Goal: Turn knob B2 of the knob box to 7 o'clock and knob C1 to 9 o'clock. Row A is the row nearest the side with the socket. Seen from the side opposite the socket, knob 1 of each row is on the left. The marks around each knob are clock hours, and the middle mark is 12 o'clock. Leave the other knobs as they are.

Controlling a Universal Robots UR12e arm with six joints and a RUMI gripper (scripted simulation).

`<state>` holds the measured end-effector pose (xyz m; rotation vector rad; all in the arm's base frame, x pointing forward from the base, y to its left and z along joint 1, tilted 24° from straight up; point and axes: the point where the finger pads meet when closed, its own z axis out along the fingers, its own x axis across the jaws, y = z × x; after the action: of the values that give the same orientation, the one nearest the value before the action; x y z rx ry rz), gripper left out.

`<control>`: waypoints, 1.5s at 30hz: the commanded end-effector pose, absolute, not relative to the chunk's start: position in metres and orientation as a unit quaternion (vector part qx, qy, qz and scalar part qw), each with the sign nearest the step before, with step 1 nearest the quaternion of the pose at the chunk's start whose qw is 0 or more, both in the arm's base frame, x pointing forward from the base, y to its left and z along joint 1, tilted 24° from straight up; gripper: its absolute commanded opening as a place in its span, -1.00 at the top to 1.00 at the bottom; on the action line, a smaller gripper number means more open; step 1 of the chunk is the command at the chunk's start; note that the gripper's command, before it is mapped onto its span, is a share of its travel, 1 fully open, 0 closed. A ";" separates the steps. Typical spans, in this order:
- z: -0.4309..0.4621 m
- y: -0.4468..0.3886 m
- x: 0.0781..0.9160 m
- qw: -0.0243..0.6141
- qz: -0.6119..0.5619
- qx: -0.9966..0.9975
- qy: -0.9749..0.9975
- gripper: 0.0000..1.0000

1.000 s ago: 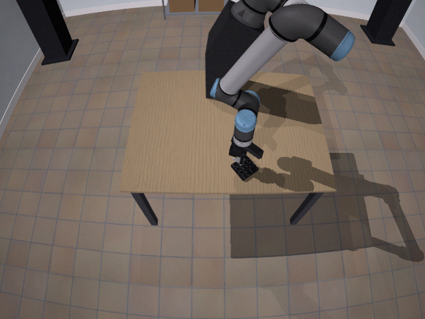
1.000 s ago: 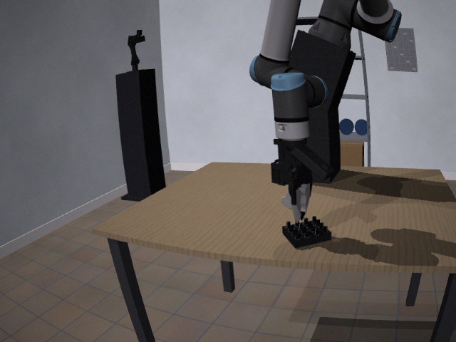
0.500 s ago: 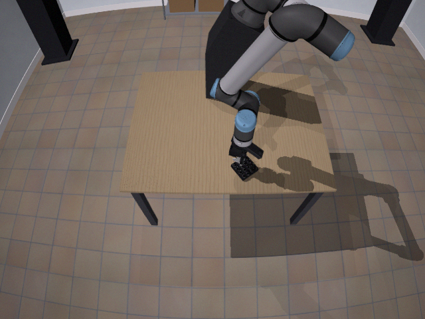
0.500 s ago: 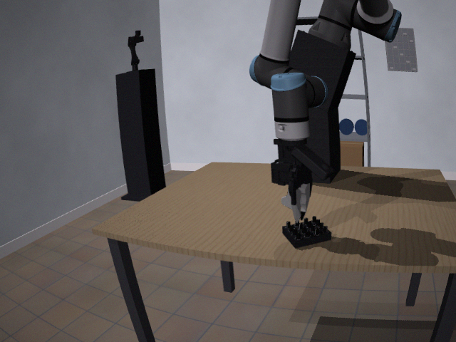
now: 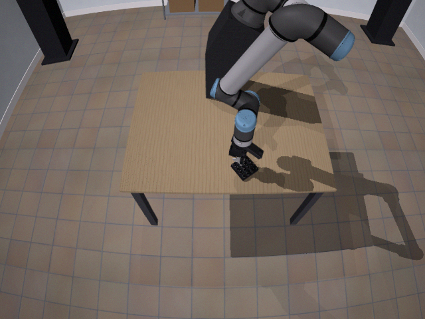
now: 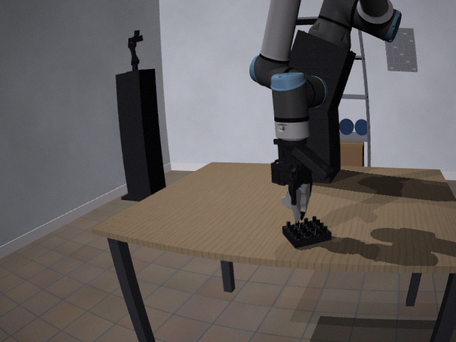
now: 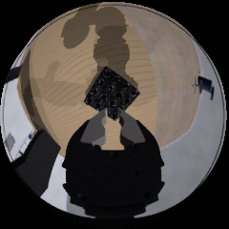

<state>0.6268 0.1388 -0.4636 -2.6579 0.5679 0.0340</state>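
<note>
- A wooden surface (image 5: 171, 137) (image 6: 202, 213) (image 7: 48, 91), pale brown with fine parallel grain, stands on dark, straight legs above a tiled floor (image 5: 174, 271) (image 6: 199, 309) (image 7: 167, 76).
- The knob box (image 5: 246, 170) (image 6: 313, 240) (image 7: 112, 93), black, low and square, carries rows of small upright knobs. It sits near the edge opposite the arm's pedestal, right of that edge's middle in the top view, its corners turned toward the edges.
- The arm (image 5: 252, 62) (image 6: 281, 33), grey tubing with dark joints and blue caps, bends down from a black pedestal (image 5: 219, 51) (image 6: 313, 66).
- The black-bodied pincer (image 5: 241, 163) (image 6: 299, 221) (image 7: 112, 108) points downward, its light-grey fingers slightly apart, tips at the box's pedestal-side corner; contact with a knob is unclear.
- Marks around the knobs are too small to read.
</note>
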 end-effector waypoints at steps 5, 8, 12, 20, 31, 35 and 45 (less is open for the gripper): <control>-0.464 0.140 0.628 0.211 0.011 -0.956 0.203 0.78; -0.464 0.141 0.629 0.211 0.011 -0.956 0.203 0.78; -0.463 0.142 0.630 0.211 0.011 -0.956 0.203 0.78; -0.460 0.145 0.633 0.211 0.010 -0.956 0.203 0.78; -0.461 0.144 0.631 0.211 0.011 -0.956 0.204 0.78; -0.461 0.144 0.631 0.211 0.011 -0.956 0.204 0.78; -0.461 0.144 0.631 0.211 0.011 -0.956 0.204 0.78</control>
<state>0.6293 0.1441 -0.4615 -2.6583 0.5663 0.0325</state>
